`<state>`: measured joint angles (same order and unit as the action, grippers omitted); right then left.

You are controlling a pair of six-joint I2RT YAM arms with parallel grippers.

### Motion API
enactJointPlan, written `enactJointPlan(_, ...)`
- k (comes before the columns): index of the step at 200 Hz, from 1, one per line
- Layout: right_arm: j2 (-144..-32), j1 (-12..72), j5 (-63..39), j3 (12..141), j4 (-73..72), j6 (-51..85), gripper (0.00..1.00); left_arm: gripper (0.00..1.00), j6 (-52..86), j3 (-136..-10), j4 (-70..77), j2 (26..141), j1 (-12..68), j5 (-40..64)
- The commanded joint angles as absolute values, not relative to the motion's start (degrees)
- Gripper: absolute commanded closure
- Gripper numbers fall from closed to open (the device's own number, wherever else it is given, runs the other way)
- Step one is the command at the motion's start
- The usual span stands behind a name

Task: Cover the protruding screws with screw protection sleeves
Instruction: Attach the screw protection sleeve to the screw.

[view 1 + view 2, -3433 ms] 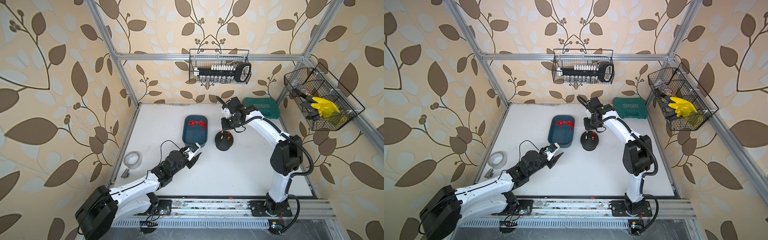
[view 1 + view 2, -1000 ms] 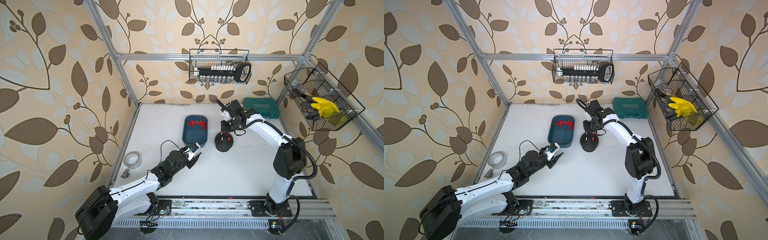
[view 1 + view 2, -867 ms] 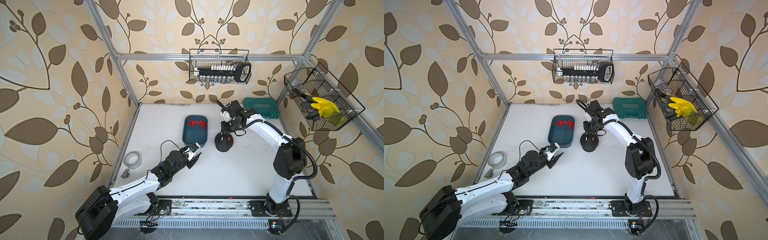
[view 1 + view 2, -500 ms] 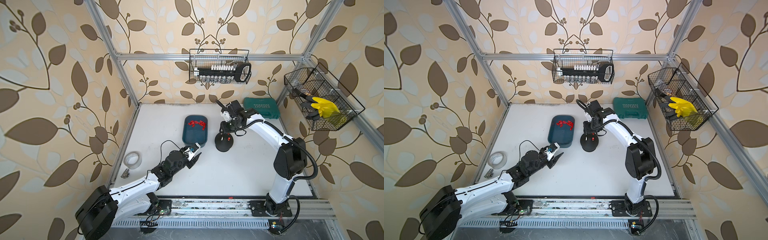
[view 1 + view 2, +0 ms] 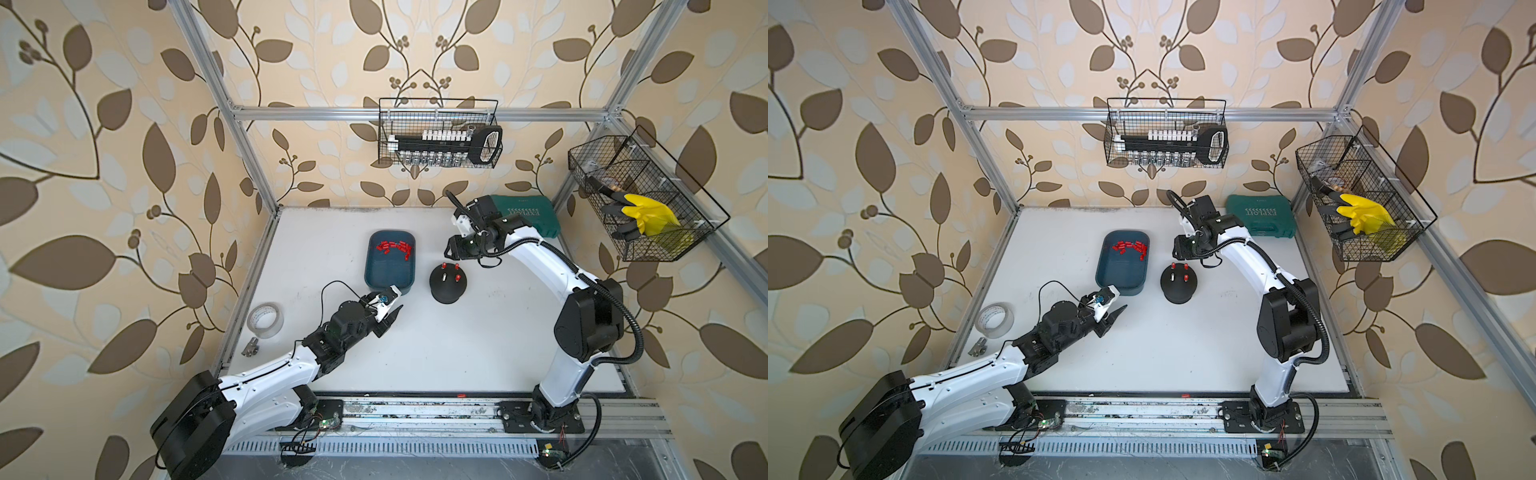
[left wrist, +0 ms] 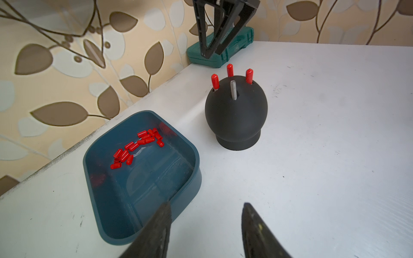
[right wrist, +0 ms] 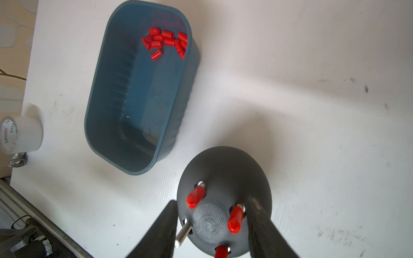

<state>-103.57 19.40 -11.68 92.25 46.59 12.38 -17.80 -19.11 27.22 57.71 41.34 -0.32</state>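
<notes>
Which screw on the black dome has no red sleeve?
The silver screw nearest the left gripper: it stands bare on the dome, while the other three wear red sleeves.

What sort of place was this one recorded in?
Probably a purpose-built robot test cell: a silver aluminium-profile frame lined with leaf-patterned wallpaper, a white tabletop, and a black wire basket of tools hung on the back wall.

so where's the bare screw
In a top view the bare screw stands on the black dome, front side nearest the tray, beside three red-capped ones.
</notes>
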Motion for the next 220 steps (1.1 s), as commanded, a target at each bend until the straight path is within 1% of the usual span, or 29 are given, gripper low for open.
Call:
enactJointPlan(1, -104.49, 19.68, -10.29, 90.71, 46.15, 11.8, 0.48, 0.48, -18.03, -21.55, 28.02, 57.61, 42.01, -0.88)
enactJointPlan(90, -106.62, 20.45, -7.17, 88.73, 45.53, 10.72, 0.46, 0.47, -18.29, -21.9, 28.1, 58.79, 42.06, -1.15)
enactJointPlan(116, -106.57, 20.65, -6.68, 88.96, 45.61, 10.64, 0.45, 0.45, -18.25, -21.9, 28.79, 59.49, 42.04, -2.01)
enactJointPlan(144, -104.98, 20.74, -6.61, 89.47, 45.46, 11.07, 0.44, 0.34, -17.71, -21.63, 31.16, 59.77, 42.01, -3.35)
enactJointPlan(152, -104.43, 20.74, -6.13, 90.05, 45.73, 11.29, 0.43, 0.26, -17.05, -21.61, 32.68, 59.77, 41.94, -4.87)
enactJointPlan(156, -104.11, 20.71, -5.89, 90.28, 45.9, 11.33, 0.43, 0.2, -16.41, -21.69, 33.47, 59.77, 41.94, -6.07)
enactJointPlan(162, -103.47, 20.74, -5.72, 90.58, 45.81, 11.42, 0.42, 0.05, -15.32, -22.07, 34.89, 59.97, 41.7, -7.78)
enactJointPlan(165, -103.12, 20.74, -5.59, 90.71, 45.75, 11.5, 0.41, 0.02, -14.8, -22.43, 35.47, 60.19, 41.49, -8.41)
enactJointPlan(173, -102.29, 20.67, -5.38, 90.89, 45.32, 11.73, 0.4, 0.01, -12.72, -24.59, 34.99, 61.02, 39.85, -8.68)
enactJointPlan(183, -100.72, 20.71, -3.7, 90.73, 44.47, 12.81, 0.39, 0.01, -7.12, -30.46, 27.98, 62.65, 36.06, -8.2)
enactJointPlan(190, -99.25, 20.67, -2.62, 89.73, 42.95, 13.4, 0.38, 0.01, -0.19, -35.63, 22.34, 64.63, 32.27, -8.1)
enactJointPlan(205, -94.73, 20.49, 1.06, 85.52, 37.34, 15.43, 0.38, 0.01, 9.51, -46.46, 11.5, 71.27, 24.15, 1.02)
enactJointPlan(220, -87.74, 20.3, 3.34, 75.13, 25.65, 18.6, 0.38, 0.07, 11.5, -57.79, 1.13, 80.07, 22.76, 3.91)
